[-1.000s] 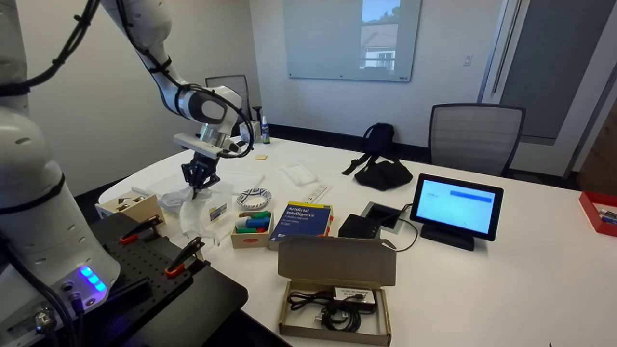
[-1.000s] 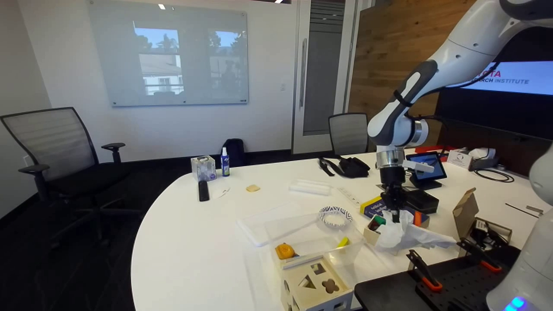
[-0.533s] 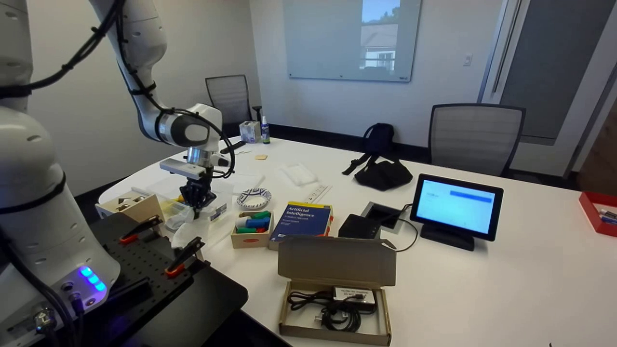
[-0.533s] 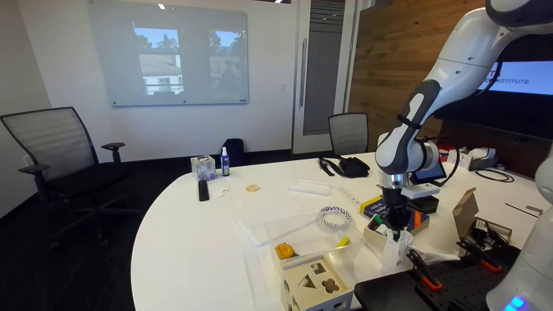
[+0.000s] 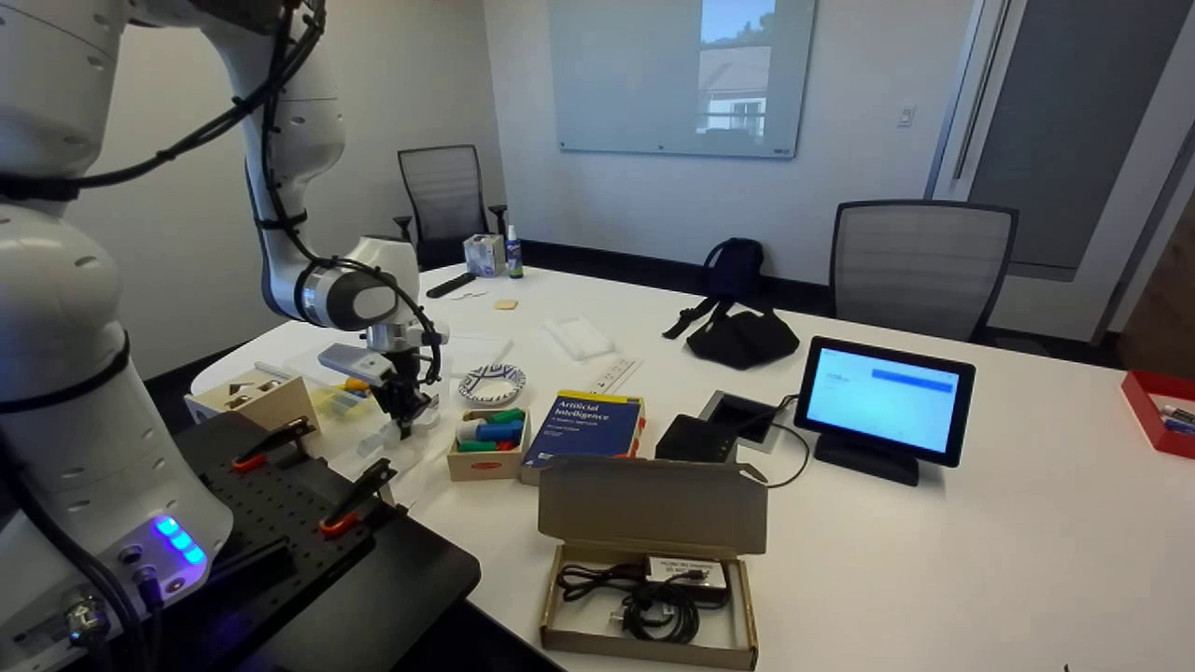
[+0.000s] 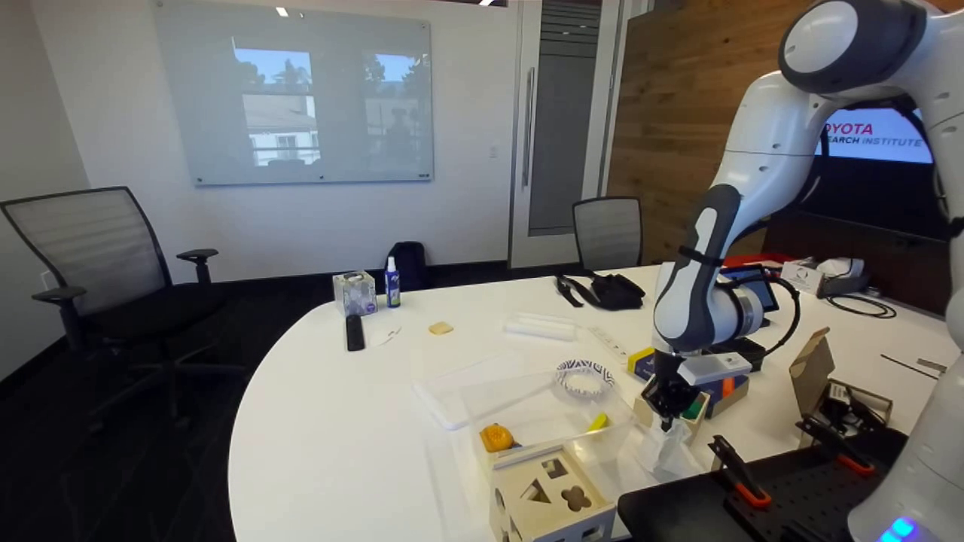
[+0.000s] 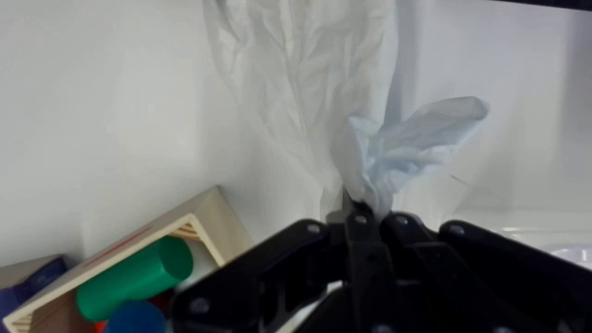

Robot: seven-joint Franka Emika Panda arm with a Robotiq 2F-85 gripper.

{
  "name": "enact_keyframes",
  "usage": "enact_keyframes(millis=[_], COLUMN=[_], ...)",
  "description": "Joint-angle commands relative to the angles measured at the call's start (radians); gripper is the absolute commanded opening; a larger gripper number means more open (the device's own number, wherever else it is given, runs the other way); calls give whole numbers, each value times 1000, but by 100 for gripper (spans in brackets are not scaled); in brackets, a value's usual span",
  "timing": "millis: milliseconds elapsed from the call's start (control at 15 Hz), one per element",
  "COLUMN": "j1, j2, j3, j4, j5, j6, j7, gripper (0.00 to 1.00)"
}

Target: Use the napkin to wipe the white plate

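The napkin is a crumpled white sheet (image 7: 314, 69); it also shows in both exterior views (image 5: 407, 454) (image 6: 669, 453). My gripper (image 7: 377, 215) is shut on it, pinching a bunched part between the fingertips. The rest spreads below and away from the fingers, low over the table beside the block box. The gripper also shows in both exterior views (image 5: 404, 431) (image 6: 666, 426), pointing down and a little tilted. The white plate (image 5: 493, 385), with a blue patterned rim, lies flat beyond the gripper; it also shows in an exterior view (image 6: 584, 382). It is out of the wrist view.
A wooden box of coloured blocks (image 5: 487, 463) stands close beside the gripper, with a blue book (image 5: 586, 427) past it. A clear plastic bin (image 6: 625, 430) and a wooden shape sorter (image 6: 520, 489) stand on the other side. Orange-tipped clamps (image 5: 359, 499) stick up near the base.
My gripper has come down with the napkin, then shifted slightly toward the block box and tilted. The napkin, hanging and trailing before, is now bunched low under the gripper. The plate has not moved.
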Motion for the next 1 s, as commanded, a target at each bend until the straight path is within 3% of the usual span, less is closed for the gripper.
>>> enact_keyframes(millis=[0, 400, 600, 667, 933], j1=[49, 43, -17, -18, 4], j2=[36, 13, -24, -47, -175], j3=[-39, -37, 21, 24, -9], j4=[25, 33, 32, 24, 5], j5=[-9, -8, -5, -4, -21], j6=[3, -28, -101, -111, -151], j7=[40, 33, -10, -7, 15], gripper=[29, 73, 95, 99, 100])
